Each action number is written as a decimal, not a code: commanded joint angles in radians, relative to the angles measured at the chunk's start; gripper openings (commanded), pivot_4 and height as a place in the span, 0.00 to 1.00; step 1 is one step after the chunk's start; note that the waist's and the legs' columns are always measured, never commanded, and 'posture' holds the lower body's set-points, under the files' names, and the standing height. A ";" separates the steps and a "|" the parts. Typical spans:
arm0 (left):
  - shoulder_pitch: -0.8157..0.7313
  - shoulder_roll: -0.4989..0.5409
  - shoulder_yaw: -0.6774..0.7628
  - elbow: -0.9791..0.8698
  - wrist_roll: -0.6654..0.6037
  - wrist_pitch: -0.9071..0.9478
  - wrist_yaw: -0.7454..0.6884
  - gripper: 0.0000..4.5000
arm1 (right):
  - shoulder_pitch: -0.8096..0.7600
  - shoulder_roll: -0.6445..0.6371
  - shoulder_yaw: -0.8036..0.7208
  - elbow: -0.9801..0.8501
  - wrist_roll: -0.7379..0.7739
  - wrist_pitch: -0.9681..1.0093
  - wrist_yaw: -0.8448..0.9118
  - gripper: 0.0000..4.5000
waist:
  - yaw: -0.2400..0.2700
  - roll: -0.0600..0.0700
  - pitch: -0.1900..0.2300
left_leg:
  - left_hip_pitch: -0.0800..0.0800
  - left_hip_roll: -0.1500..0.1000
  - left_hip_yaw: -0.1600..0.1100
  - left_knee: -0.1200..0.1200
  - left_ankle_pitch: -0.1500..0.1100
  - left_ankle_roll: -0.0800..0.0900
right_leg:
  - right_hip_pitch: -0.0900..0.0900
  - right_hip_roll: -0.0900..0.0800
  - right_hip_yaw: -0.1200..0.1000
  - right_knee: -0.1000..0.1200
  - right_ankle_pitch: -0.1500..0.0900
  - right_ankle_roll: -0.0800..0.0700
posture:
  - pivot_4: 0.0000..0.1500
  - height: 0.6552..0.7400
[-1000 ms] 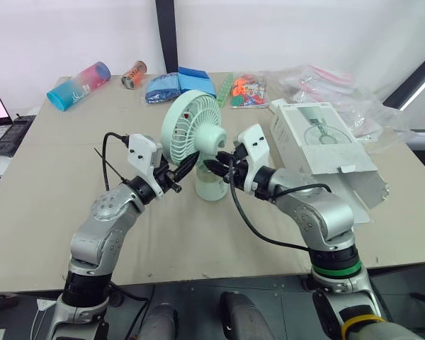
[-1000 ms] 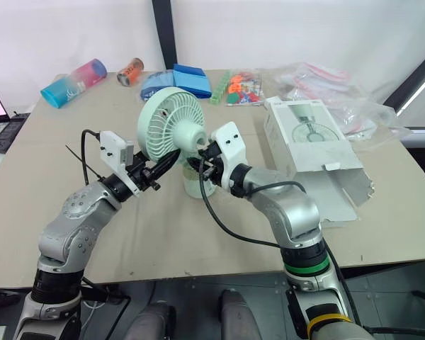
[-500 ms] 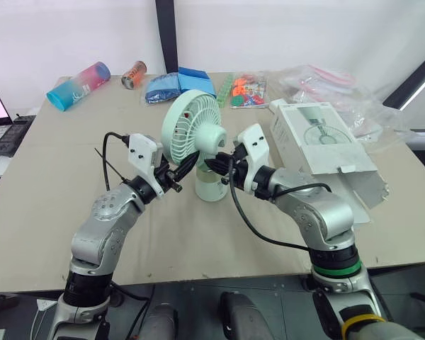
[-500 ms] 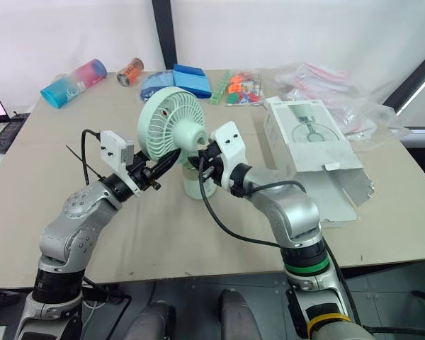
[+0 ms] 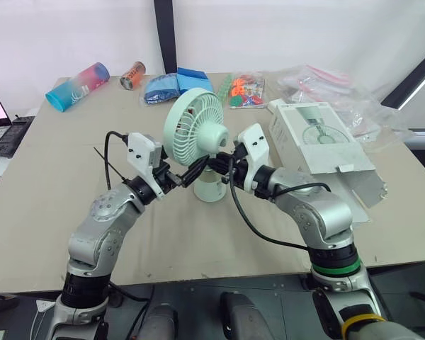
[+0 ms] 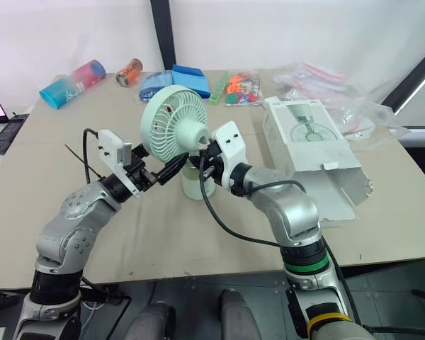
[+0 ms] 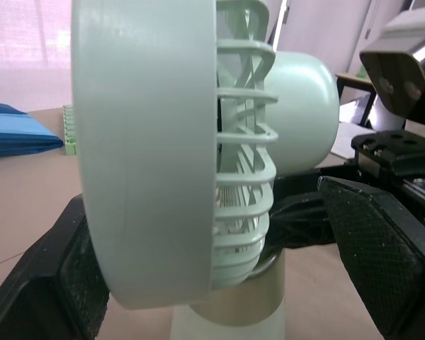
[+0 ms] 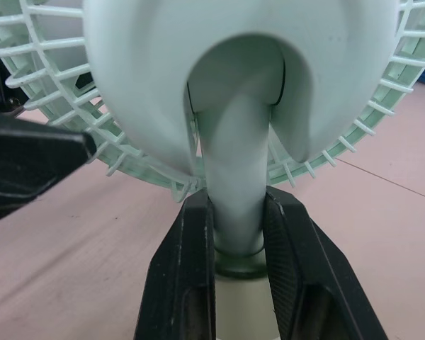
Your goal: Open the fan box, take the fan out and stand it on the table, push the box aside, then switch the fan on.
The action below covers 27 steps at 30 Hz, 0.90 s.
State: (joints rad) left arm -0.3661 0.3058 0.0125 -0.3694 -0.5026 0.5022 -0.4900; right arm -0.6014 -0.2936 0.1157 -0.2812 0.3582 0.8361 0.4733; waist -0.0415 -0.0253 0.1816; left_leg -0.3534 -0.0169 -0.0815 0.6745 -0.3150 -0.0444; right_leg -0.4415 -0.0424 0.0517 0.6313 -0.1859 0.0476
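- Fingers (image 8: 191, 269) of the right hand (image 8: 237, 212) are clamped on either side of the slim neck of the mint-green desk fan (image 5: 193, 131), just under its motor housing.
- Left hand (image 5: 191, 171) is spread wide, one finger in front of the fan's round grille and one behind it, low on the head; whether either finger touches it cannot be told.
- Fan stands upright on its round base (image 5: 209, 188), near the middle of the beige surface (image 5: 57, 163), between the two hands.
- White fan box (image 5: 319, 145) lies flat to the robot's right of the fan, apart from it, with its open end flaps facing the near edge.
- Pink-and-blue tumbler (image 5: 78, 83), a drink can (image 5: 133, 73), blue packets (image 5: 177, 83) and clear plastic bags (image 5: 340, 88) lie along the far edge.
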 commanded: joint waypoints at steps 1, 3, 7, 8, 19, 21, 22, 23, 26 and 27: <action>-0.004 0.053 0.068 -0.030 -0.044 0.008 -0.037 0.99 | -0.008 -0.008 -0.025 0.000 0.010 -0.053 0.025 0.08 | -0.002 0.000 0.000 | 0.000 0.000 0.000 0.000 0.000 0.000 | 0.000 0.000 0.000 0.000 0.000 0.000 | 1.00 1.00; -0.001 0.090 0.100 -0.031 -0.080 0.019 -0.067 0.99 | -0.008 -0.018 -0.034 0.013 0.014 -0.076 0.046 0.08 | -0.003 0.000 0.000 | 0.000 0.000 0.000 0.000 0.000 0.000 | 0.000 0.000 0.000 0.000 0.000 0.000 | 1.00 1.00; 0.011 0.195 0.205 -0.032 -0.228 0.083 -0.179 0.99 | -0.018 -0.073 -0.067 0.047 0.048 -0.121 0.143 0.08 | -0.005 0.000 0.000 | 0.000 0.000 0.000 0.000 0.000 0.000 | 0.000 0.000 0.000 0.000 0.000 0.000 | 1.00 1.00; 0.014 0.221 0.227 -0.029 -0.260 0.100 -0.203 0.99 | -0.022 -0.088 -0.074 0.056 0.059 -0.137 0.173 0.08 | -0.005 0.000 0.000 | 0.000 0.000 0.000 0.000 0.000 0.000 | 0.000 0.000 0.000 0.000 0.000 0.000 | 1.00 1.00; 0.073 0.413 0.266 -0.004 -0.372 0.219 -0.349 0.99 | -0.009 -0.175 -0.116 0.109 0.256 -0.247 0.584 0.08 | -0.006 0.000 0.000 | 0.000 0.001 0.000 0.000 -0.001 0.001 | 0.000 0.001 -0.001 -0.001 0.000 0.000 | 1.00 1.00; 0.088 0.418 0.251 -0.006 -0.356 0.211 -0.355 0.99 | 0.002 -0.186 -0.106 0.096 0.285 -0.248 0.643 0.08 | -0.006 0.000 0.000 | 0.000 0.001 0.000 0.000 -0.001 0.001 | 0.000 0.001 -0.001 -0.001 0.000 0.000 | 1.00 1.00; 0.095 0.417 0.243 -0.010 -0.350 0.207 -0.357 0.99 | 0.008 -0.193 -0.098 0.090 0.291 -0.249 0.667 0.08 | -0.006 0.000 0.000 | 0.000 0.001 0.000 0.000 -0.001 0.001 | 0.000 0.001 -0.001 -0.001 0.000 0.000 | 1.00 1.00; 0.101 0.413 0.233 -0.014 -0.342 0.202 -0.356 0.99 | 0.015 -0.203 -0.085 0.086 0.289 -0.253 0.693 0.08 | -0.006 0.000 0.000 | 0.000 0.001 0.000 0.000 -0.001 0.001 | 0.000 0.001 -0.001 -0.001 0.000 0.000 | 1.00 1.00; 0.129 0.396 0.188 -0.030 -0.294 0.169 -0.351 0.99 | 0.048 -0.225 -0.037 0.084 0.248 -0.305 0.758 0.08 | -0.005 0.000 0.000 | 0.000 0.001 0.000 0.000 -0.001 0.001 | 0.000 0.000 -0.001 -0.001 0.000 0.000 | 1.00 1.00; 0.143 0.395 0.167 -0.033 -0.266 0.154 -0.350 0.94 | 0.058 -0.229 -0.025 0.088 0.234 -0.325 0.769 0.08 | -0.005 0.000 0.000 | 0.000 0.001 0.000 0.000 -0.001 0.001 | 0.000 0.001 -0.001 -0.001 0.000 0.000 | 1.00 1.00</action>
State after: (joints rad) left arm -0.2380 0.7057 0.2036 -0.3671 -0.8030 0.6924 -0.8373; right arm -0.5434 -0.5206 0.0850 -0.1471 0.5943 0.5657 1.2036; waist -0.0464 -0.0251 0.1818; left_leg -0.3535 -0.0159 -0.0815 0.6744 -0.3156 -0.0435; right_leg -0.4414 -0.0419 0.0509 0.6304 -0.1860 0.0476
